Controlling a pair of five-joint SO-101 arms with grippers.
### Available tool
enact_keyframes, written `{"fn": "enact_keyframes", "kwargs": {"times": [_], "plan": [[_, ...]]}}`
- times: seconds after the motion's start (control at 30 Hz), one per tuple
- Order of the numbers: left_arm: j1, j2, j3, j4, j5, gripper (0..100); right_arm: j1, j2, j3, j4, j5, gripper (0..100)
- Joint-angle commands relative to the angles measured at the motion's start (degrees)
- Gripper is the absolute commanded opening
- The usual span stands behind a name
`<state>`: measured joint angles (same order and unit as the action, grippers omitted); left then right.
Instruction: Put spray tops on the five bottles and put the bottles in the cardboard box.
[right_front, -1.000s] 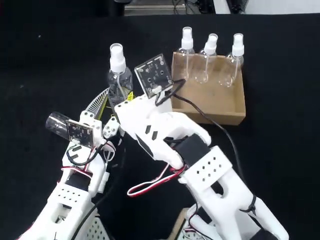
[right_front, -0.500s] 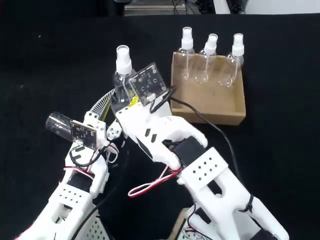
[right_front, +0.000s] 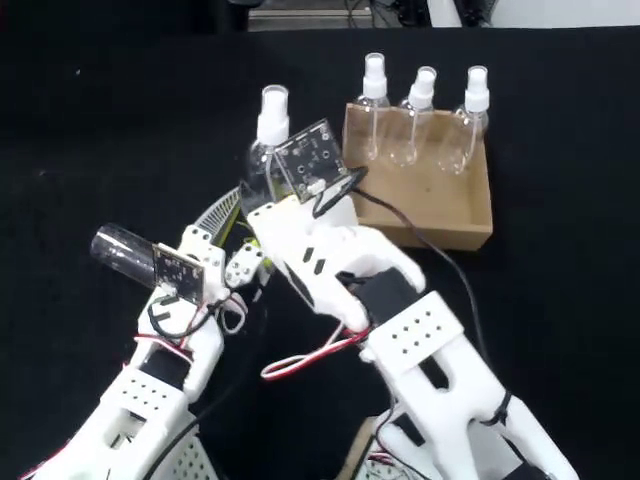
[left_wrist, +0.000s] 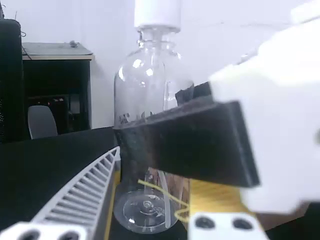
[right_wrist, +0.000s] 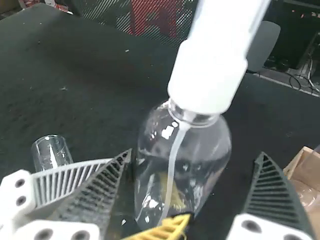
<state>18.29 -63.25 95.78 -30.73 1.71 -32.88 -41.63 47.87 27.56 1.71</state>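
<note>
A clear bottle (right_front: 265, 150) with a white spray top stands up between the dark fingers of my right gripper (right_front: 268, 182), just left of the cardboard box (right_front: 415, 236). The right wrist view shows that bottle (right_wrist: 182, 160) inside the right gripper (right_wrist: 195, 156), which is open around its lower body. My left gripper (right_front: 240, 228) is partly closed on it, its white ribbed finger (left_wrist: 85, 200) next to the bottle's base (left_wrist: 145, 210). Three capped bottles (right_front: 415, 120) stand along the box's far wall. An uncapped bottle (right_front: 118, 250) lies on the mat at the left.
The black mat (right_front: 120, 120) covers the table. A red and white cable (right_front: 300, 365) loops between the two arms. The near part of the box floor (right_front: 440, 205) is bare. The uncapped bottle (right_wrist: 50, 150) lies close to the left arm's wrist.
The capped bottle has moved to the right, closer to the box. The left arm has shifted slightly right, and its fingers still flank the bottle.
</note>
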Motion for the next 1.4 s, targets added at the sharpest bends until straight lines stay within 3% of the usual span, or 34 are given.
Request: {"fn": "enact_keyframes", "kwargs": {"times": [0.0, 0.47, 0.87, 1.0, 1.17, 1.37], "plan": [[0.57, -0.09, 1.27, -0.97, 0.7, 4, 1.41, -2.68, -0.84, -1.85, 0.09, 32.9], [-0.04, 0.0, 1.27, -0.88, 0.35, 4, 3.6, -5.23, -0.4, -1.32, 0.0, 32.8], [0.13, 0.0, 1.27, -1.41, 0.35, 4, 5.71, -17.19, -6.46, 14.77, 0.53, 32.8], [-5.76, -1.85, 1.36, -1.32, 0.26, 4, 5.71, -13.49, -12.53, 20.66, 0.62, 32.8], [-25.63, -12.4, 0.04, 12.84, 0.26, 4, 4.04, -5.85, -18.33, 26.55, 6.95, 32.8], [-46.02, -35.78, -9.98, 47.47, 4.13, 4, -2.9, 5.41, -20.35, 27.43, 15.65, 32.8]]}}
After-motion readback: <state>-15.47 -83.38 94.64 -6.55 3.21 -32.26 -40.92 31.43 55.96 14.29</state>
